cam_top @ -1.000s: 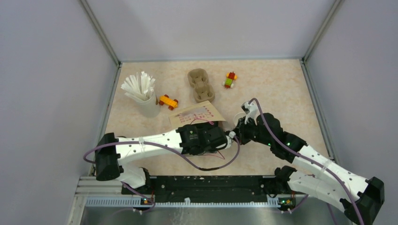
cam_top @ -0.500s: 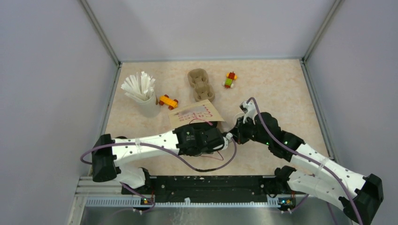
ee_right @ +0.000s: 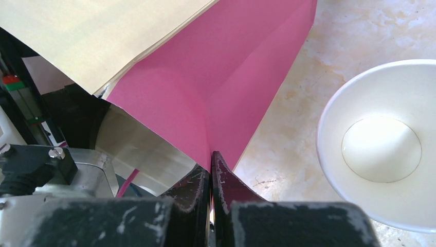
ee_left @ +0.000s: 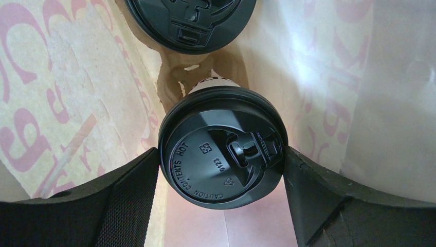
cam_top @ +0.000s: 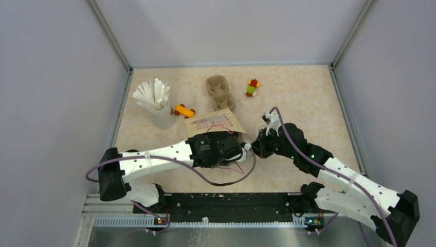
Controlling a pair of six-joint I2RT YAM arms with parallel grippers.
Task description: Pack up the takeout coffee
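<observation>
My left gripper (ee_left: 221, 157), spread wide, clasps the lidded cup (ee_left: 205, 154) inside the bag (ee_left: 77, 92); I should seat it upright beside the second cup (ee_left: 190, 20). My right gripper (ee_right: 211, 160), pinched tight on the bag's edge, should hold the mouth open.

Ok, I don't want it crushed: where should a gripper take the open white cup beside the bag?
Probably by the rim, from straight above, one finger inside and one outside. The cup stands mouth up with no lid beside the bag, so its rim is the stiffest part in reach.
</observation>
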